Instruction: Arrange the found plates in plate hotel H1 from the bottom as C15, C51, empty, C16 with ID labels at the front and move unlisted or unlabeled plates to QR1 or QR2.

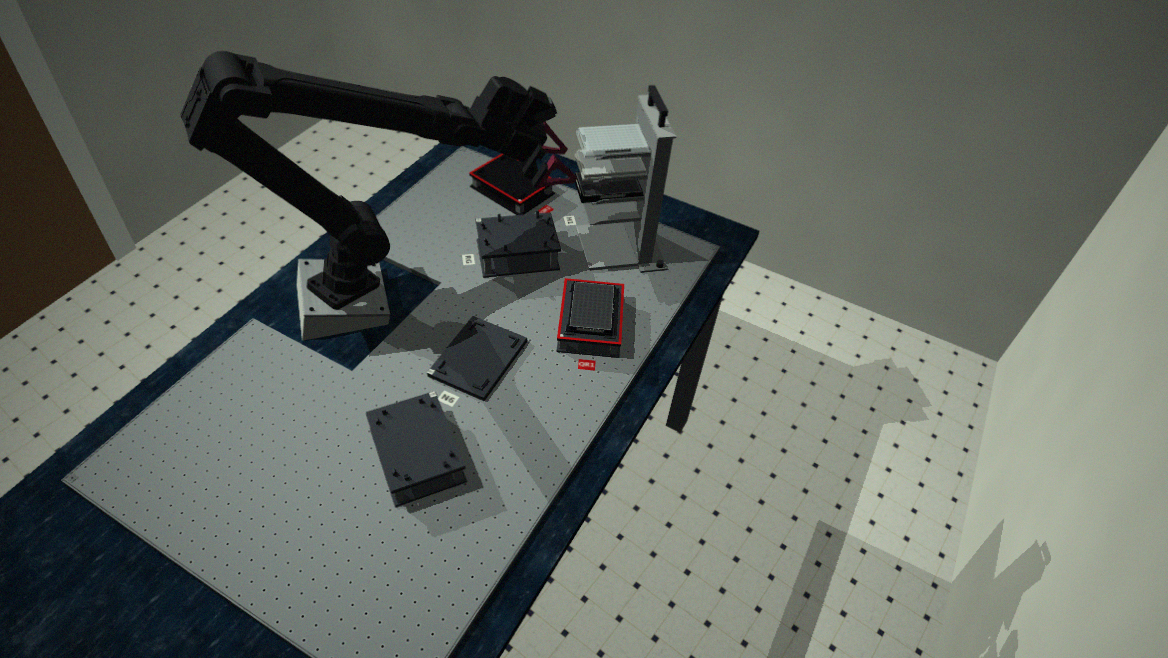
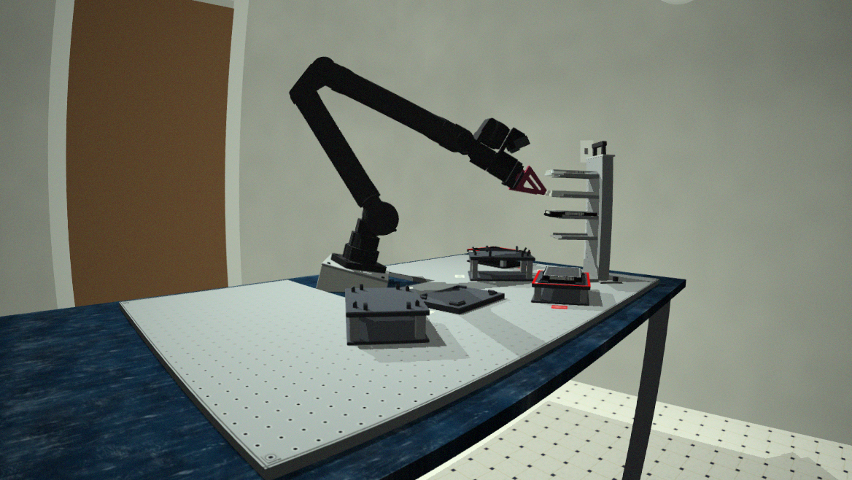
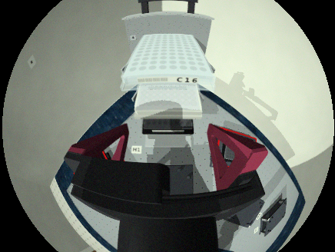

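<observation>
We see the top plate [image 3: 167, 61] in the hotel [image 2: 606, 214] reading C16 at its front – slot 4 looks right – and a dark plate [image 1: 591, 306] already seated in a red-edged quarantine nest. Our tool [image 2: 530, 182], spread wide and holding nothing, hangs at the hotel's nine o'clock in the exterior view; the lower slots' labels are not readable, so they remain to check.

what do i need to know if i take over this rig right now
Gripper: open, empty, facing hotel H1, upper shelves.
Slot 4: white plate C16, label at front, done.
Slot 3: seems to hold a pale plate; must end empty.
Slot 2: black plate, ID unreadable.
QR1 holds a dark plate.
Left: read both unknown plates, clear slot 3, place by manifest.
</observation>
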